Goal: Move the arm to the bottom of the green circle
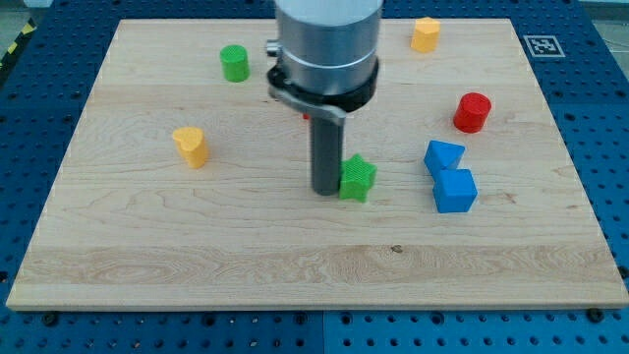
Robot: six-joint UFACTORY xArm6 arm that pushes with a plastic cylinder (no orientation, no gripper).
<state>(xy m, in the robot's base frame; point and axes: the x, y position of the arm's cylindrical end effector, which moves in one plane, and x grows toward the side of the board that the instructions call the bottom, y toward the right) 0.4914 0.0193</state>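
Note:
The green circle (234,63) is a short green cylinder near the view's top left of the wooden board (197,246). My tip (325,190) is near the board's middle, touching the left side of a green star (358,179). The tip lies well below and to the right of the green circle. The arm's grey body (326,44) rises above the rod and hides part of the board behind it; a small bit of red shows just behind the rod (306,116).
A yellow heart-like block (191,146) sits at the left. A yellow hexagon block (425,34) is at the top right. A red cylinder (472,112) is at the right. A blue triangle (442,155) and a blue cube (455,190) lie right of the green star.

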